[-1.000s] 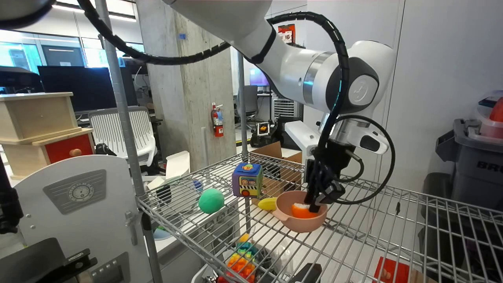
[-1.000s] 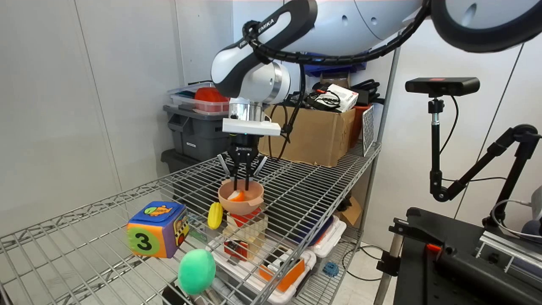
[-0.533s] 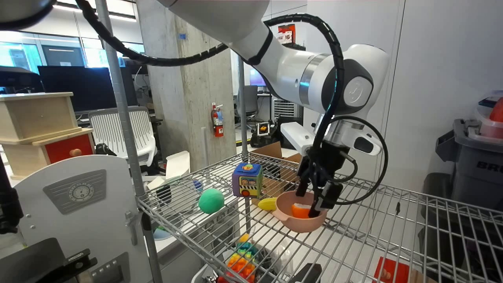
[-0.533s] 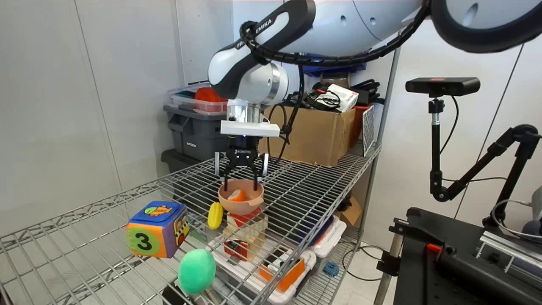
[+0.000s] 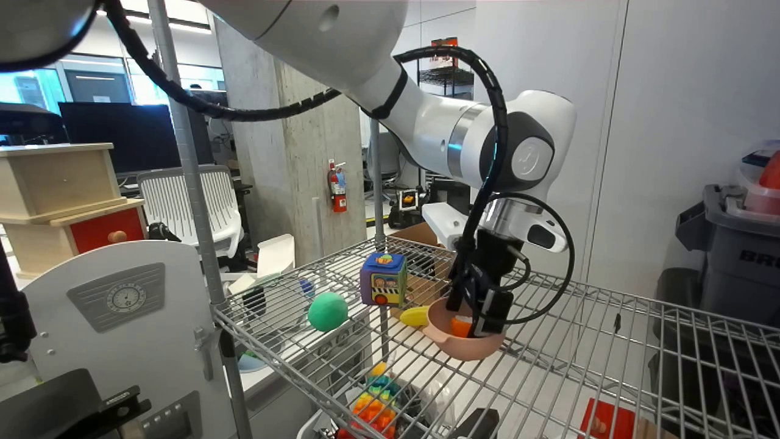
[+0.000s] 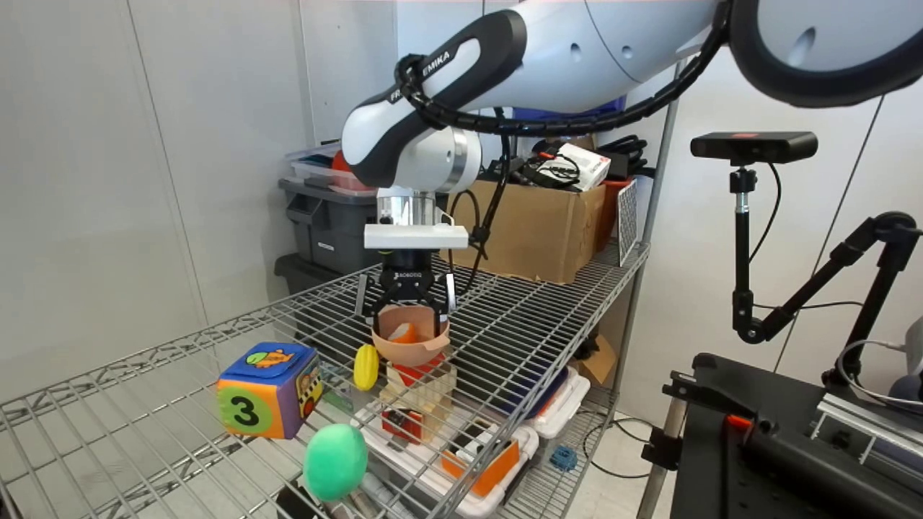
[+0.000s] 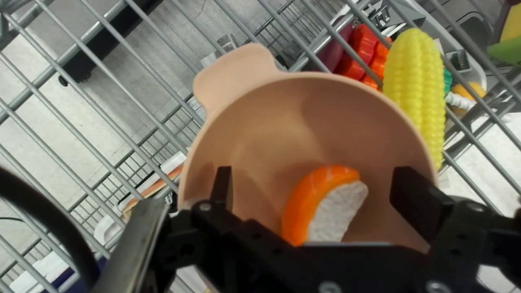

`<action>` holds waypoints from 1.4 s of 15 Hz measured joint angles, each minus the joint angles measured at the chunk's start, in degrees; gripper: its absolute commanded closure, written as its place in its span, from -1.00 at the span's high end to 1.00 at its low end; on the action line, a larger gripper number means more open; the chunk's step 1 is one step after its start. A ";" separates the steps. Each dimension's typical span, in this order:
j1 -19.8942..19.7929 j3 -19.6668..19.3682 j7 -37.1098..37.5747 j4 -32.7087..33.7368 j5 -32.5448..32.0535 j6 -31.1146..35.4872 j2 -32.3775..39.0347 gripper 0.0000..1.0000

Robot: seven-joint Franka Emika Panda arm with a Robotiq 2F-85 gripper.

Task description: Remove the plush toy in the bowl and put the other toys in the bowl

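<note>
The plush toy, an orange-and-white sushi-like piece (image 7: 325,203), lies tilted in the tan-pink bowl (image 7: 236,75); its near end is hidden by the gripper body in the wrist view. My gripper (image 7: 313,171) is open, reaching down into the bowl, one finger on each side of the toy, with visible gaps between. In both exterior views the fingertips are below the bowl's rim. Beside the bowl lies the yellow corn toy (image 7: 415,81), close to its outer wall. The green ball (image 6: 336,461) sits farther off on the shelf, also visible as a green ball (image 5: 328,311).
A blue-and-purple picture cube (image 6: 270,393) stands on the wire shelf near the corn and ball. A big cardboard box (image 6: 519,231) occupies the shelf's far end. One shelf post (image 5: 192,158) rises at the corner near the ball. Things under the shelf show through its wires.
My gripper has spread its fingers from a narrow gap to wide. Over the last half second it has also shifted a little sideways in the bowl. The toys and bowl stay put.
</note>
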 measured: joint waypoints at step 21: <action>-3.24 -4.15 1.70 -5.64 -0.37 -0.57 -16.06 -0.80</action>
